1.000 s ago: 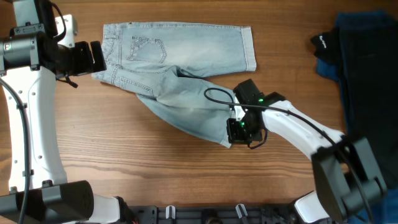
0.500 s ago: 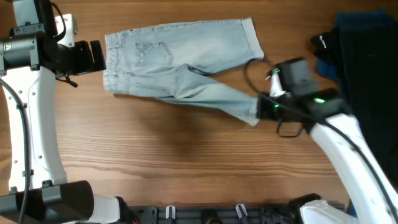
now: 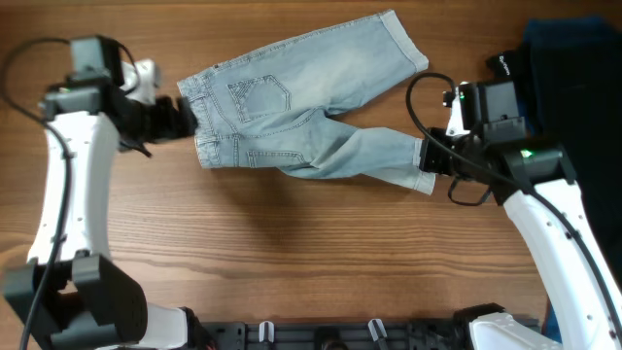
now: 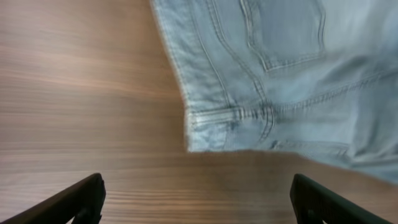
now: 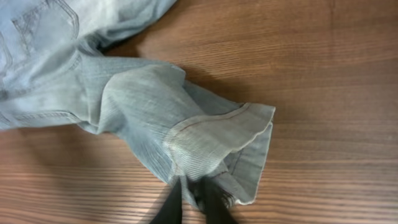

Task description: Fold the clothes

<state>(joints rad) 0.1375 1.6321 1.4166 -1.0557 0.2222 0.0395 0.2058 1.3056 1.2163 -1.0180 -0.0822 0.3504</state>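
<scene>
Denim shorts (image 3: 292, 117), pale blue and faded, lie spread on the wooden desk (image 3: 292, 253) with the back side up, so that a stitched back pocket (image 3: 258, 97) shows near the waistband (image 4: 211, 118). The waistband faces the robot's left, one leg runs up and away toward the far edge, and the other leg stretches out to the robot's right, where it ends in a rumpled cuff (image 5: 217, 134). The left gripper (image 3: 187, 119) is well above the desk and coming down just beside the waistband's corner, its fingers (image 4: 74, 202) spread wide and holding nothing; the denim lies just ahead of them, apart from both. The right gripper (image 5: 191, 200) is raised well above the desk at the end of the nearer leg, its fingers (image 5: 169, 208) drawn narrow with the bottom edge of the cuff pinched between them, and the cloth below bunches into soft folds. At the right edge of the desk, well apart from the shorts, a black garment (image 3: 583, 107) with a small white logo lies against a dark blue cloth (image 3: 564, 31)
</scene>
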